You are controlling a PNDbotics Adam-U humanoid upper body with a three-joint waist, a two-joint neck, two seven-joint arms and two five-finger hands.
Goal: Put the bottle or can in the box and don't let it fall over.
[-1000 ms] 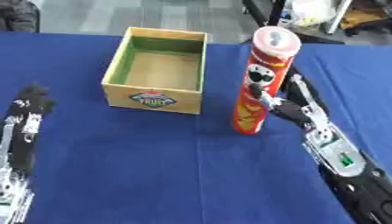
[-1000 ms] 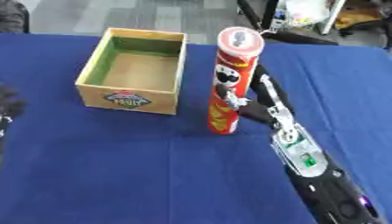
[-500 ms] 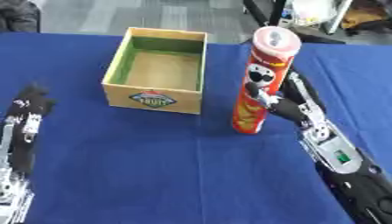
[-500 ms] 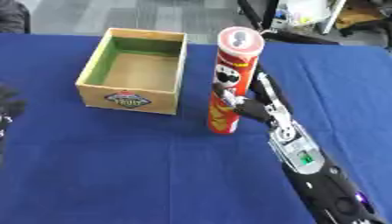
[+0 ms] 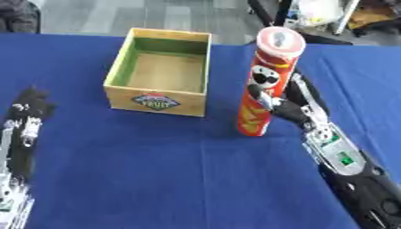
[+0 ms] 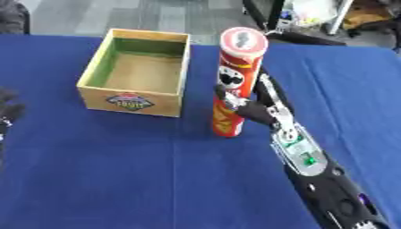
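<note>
A tall red crisp can [image 5: 270,62] with a pale lid stands upright on the blue table, just right of the box. My right hand [image 5: 296,110] is shut on its lower half: the thumb lies across the front, the fingers go round behind. The wooden box [image 5: 117,68] has a green inside, a label on its front and nothing in it. It stands at the back left of the can, a small gap away. At the left edge my left hand [image 5: 28,112] rests open, fingers pointing up, far from both.
The blue cloth [image 5: 156,174] covers the whole table. Beyond the far edge are grey floor, dark chair legs and pale clutter [image 5: 313,11] at the upper right. My right forearm [image 5: 352,174] lies along the table's right side.
My right thumb is still on the front of the can. The can and the box stand where they stood, and the left hand has not moved.
</note>
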